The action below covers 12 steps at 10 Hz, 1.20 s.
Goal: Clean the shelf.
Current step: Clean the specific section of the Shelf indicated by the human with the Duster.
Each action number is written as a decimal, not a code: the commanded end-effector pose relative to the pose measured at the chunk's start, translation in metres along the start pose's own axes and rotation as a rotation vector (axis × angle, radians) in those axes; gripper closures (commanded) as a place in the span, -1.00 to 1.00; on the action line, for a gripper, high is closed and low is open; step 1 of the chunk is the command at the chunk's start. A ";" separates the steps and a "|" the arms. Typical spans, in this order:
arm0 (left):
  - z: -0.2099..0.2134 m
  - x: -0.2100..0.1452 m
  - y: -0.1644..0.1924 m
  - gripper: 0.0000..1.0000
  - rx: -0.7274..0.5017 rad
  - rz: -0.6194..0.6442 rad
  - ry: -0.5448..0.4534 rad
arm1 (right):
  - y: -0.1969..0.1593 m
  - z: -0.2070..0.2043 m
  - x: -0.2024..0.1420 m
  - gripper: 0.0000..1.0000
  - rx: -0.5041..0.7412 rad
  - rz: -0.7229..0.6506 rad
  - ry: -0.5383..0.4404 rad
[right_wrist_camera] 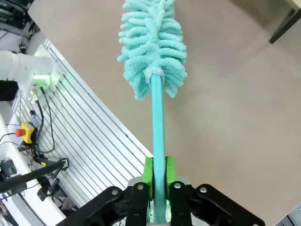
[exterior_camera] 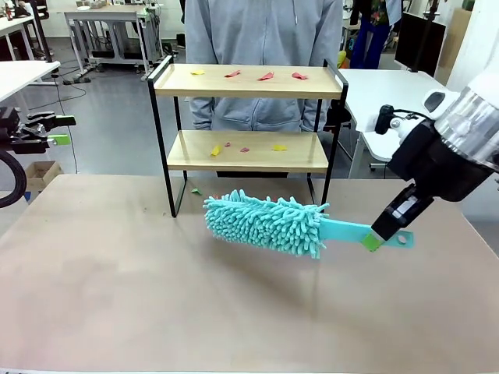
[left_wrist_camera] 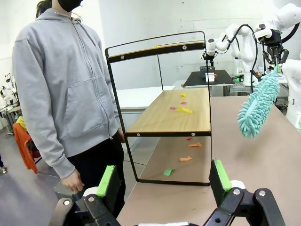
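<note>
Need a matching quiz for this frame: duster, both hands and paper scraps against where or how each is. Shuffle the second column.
Things:
1. teal fluffy microfibre duster
2. left hand
3. right hand
4. small red and yellow paper scraps

States:
a. shut on the duster's handle
b. lying on the light wooden boards of the black-framed two-tier shelf
c. open, holding nothing
d. in front of the shelf, held by its handle

Pairs: 1-d, 2-c, 3-a, 4-b.
</note>
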<state>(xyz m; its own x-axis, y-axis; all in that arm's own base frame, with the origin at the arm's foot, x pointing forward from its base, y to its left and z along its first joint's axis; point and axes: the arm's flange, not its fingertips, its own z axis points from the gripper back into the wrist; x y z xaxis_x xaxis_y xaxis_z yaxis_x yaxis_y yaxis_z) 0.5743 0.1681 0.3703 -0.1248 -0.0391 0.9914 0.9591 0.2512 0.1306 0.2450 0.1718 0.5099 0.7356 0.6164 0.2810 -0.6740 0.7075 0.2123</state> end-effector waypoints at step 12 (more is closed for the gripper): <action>-0.001 0.002 -0.001 -1.00 -0.004 -0.005 0.002 | 0.099 -0.128 0.152 0.73 -0.157 -0.425 -0.215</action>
<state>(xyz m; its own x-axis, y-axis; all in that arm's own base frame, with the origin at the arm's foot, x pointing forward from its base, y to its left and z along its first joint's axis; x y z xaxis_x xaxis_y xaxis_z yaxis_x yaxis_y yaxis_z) 0.5743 0.1681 0.3702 -0.1244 -0.0390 0.9915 0.9591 0.2512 0.1303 0.2826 0.3534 0.4561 0.8962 0.2462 0.3691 -0.3446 0.9103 0.2295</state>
